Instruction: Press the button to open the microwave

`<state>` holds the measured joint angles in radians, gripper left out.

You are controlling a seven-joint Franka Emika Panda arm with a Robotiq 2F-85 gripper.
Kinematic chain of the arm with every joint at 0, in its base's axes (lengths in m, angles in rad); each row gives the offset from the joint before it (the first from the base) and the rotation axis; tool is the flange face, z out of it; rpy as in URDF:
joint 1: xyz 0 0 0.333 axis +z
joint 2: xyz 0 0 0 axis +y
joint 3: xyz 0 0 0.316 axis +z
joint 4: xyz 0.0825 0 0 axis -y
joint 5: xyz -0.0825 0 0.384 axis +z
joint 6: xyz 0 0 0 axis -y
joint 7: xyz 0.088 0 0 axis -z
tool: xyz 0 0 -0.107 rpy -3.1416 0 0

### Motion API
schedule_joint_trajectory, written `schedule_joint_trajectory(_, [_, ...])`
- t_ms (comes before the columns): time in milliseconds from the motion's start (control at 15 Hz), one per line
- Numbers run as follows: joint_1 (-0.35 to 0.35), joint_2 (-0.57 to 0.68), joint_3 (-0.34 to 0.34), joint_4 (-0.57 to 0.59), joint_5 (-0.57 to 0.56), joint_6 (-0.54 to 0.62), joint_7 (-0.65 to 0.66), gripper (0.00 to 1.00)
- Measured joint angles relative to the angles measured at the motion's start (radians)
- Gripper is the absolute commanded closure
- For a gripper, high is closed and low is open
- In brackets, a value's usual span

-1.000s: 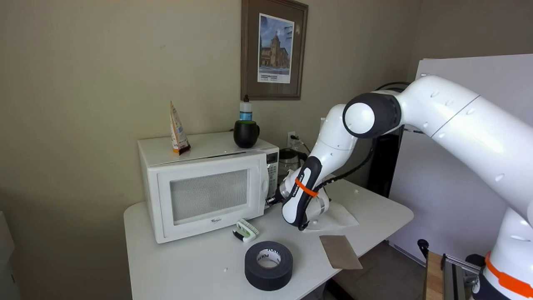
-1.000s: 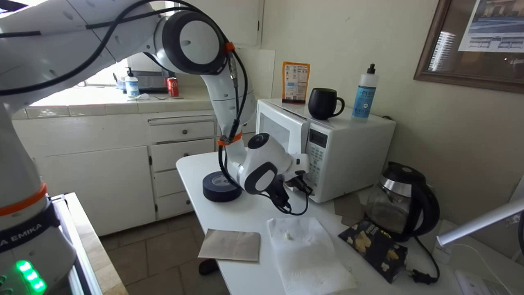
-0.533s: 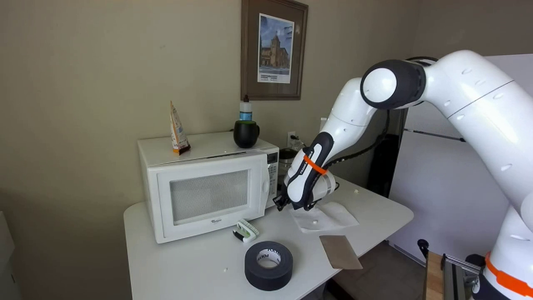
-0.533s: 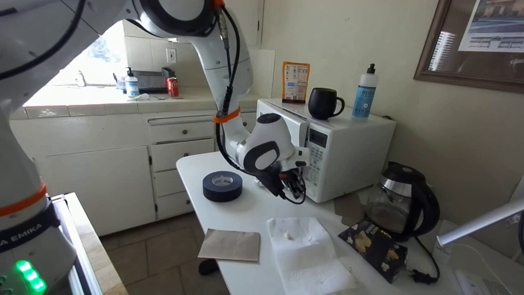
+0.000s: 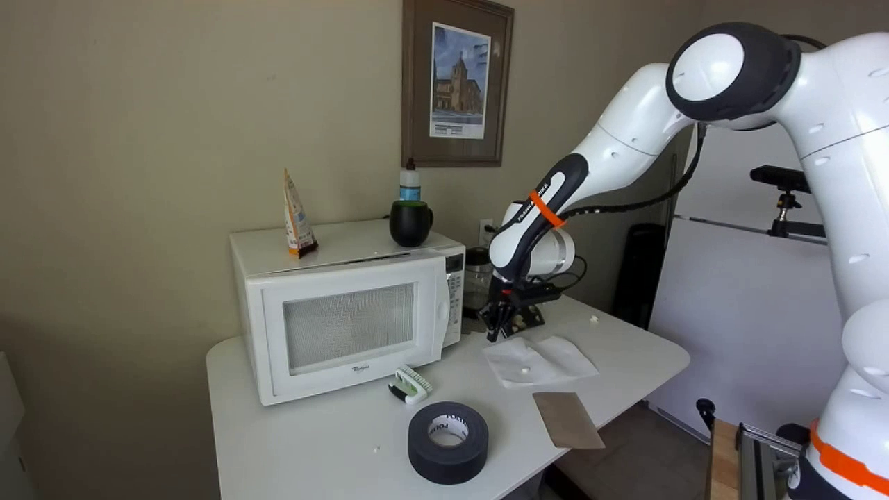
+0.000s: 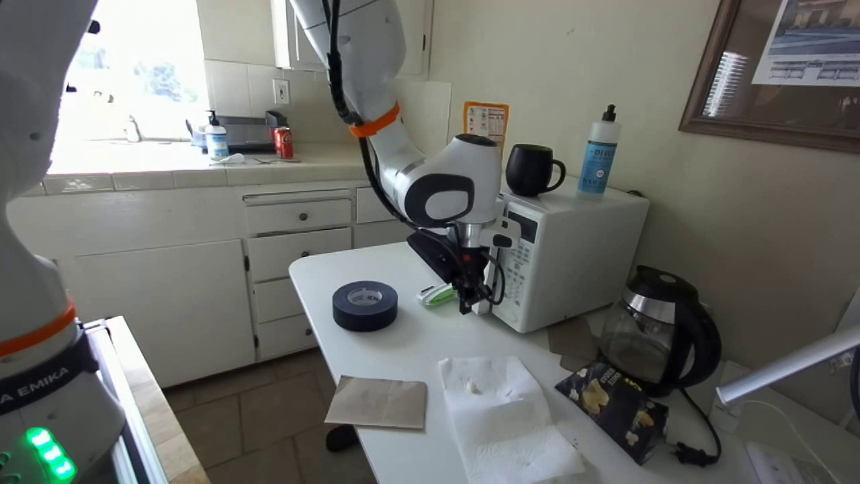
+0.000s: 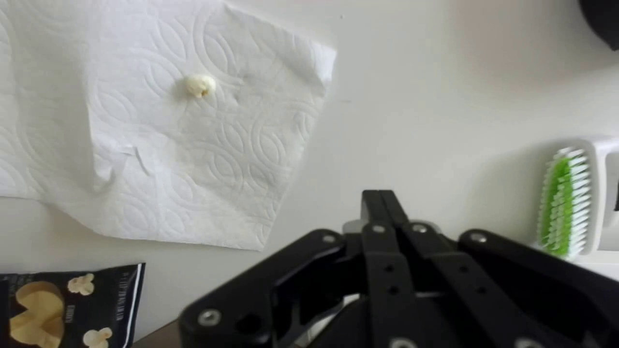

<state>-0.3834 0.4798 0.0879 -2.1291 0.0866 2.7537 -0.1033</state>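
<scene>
As an exterior view shows, the white countertop microwave (image 5: 344,312) stands far left on the table (image 5: 312,444), its mesh-windowed door (image 5: 349,333) slightly forward of the control panel (image 5: 454,292). In an exterior view, a dark display (image 6: 528,228) tops the keypad (image 6: 517,272). In the wrist view, the gripper (image 7: 379,195) has its fingertips together.

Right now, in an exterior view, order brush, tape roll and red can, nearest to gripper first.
1. Brush: on the table, just picture-left of the gripper.
2. Tape roll: same table, farther picture-left.
3. Red can: on the far counter.
</scene>
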Motion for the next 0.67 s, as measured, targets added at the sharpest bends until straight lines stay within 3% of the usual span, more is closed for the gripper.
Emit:
schedule_joint_trajectory(400, [-0.061,-0.153,0.02,-0.035,0.275,-0.13,-0.235,1.0])
schedule_joint_trajectory(467, [-0.062,-0.178,0.015,-0.045,0.307,-0.135,-0.272,0.74])
schedule_joint_trajectory(533, [-0.062,-0.203,0.009,-0.057,0.332,-0.137,-0.308,0.73])
schedule_joint_trajectory(667, [-0.062,-0.252,-0.002,-0.084,0.386,-0.137,-0.419,0.6])
